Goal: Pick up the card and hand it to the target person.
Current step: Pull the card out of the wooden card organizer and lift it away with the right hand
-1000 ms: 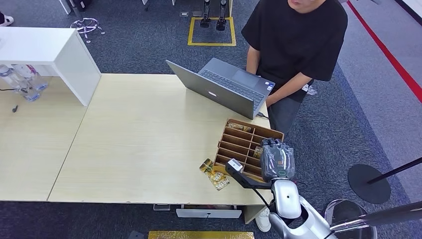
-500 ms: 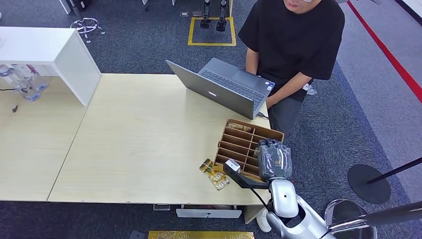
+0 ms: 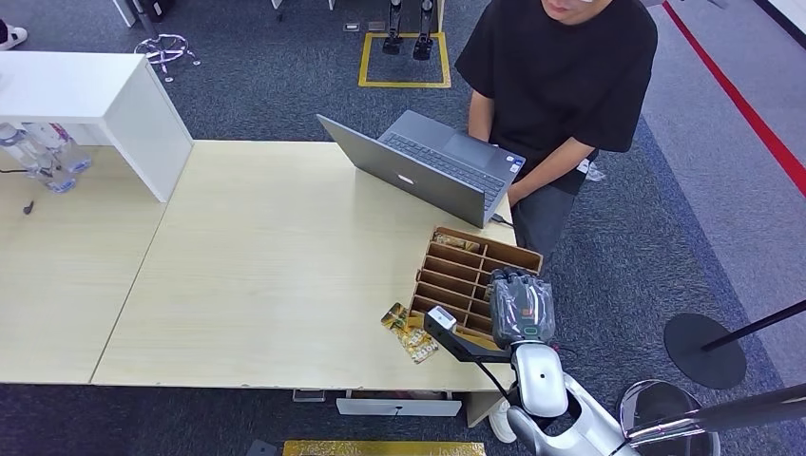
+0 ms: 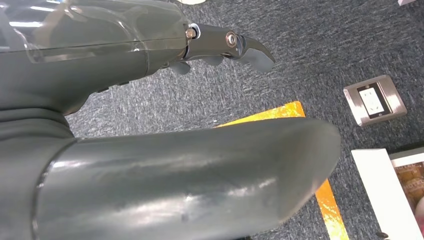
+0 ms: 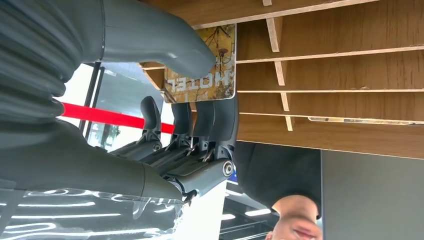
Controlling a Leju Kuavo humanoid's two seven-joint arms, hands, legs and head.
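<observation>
Right wrist view shows the brown printed hotel card (image 5: 202, 65) standing in a slot of the wooden slotted organiser tray (image 5: 350, 65), pinched by the right hand (image 5: 165, 100): the thick grey thumb presses one face and the dark fingers (image 5: 220, 117) back the other. From the head view, the right hand (image 3: 521, 309) sits over the near right corner of the wooden tray (image 3: 456, 261), which rests at the right end of the pale wooden table (image 3: 257, 266). Just beside the tray, on its near left, a few loose gold-patterned cards (image 3: 409, 332) lie on the tabletop. An open grey laptop (image 3: 418, 166) stands beyond the tray. A person in a black T-shirt (image 3: 561, 76) sits at the far right corner of the table, close to the laptop. The left hand (image 4: 150, 120) hangs over grey carpet with an orange floor strip (image 4: 327, 200), holding nothing, its fingers (image 4: 235, 45) extended and apart.
</observation>
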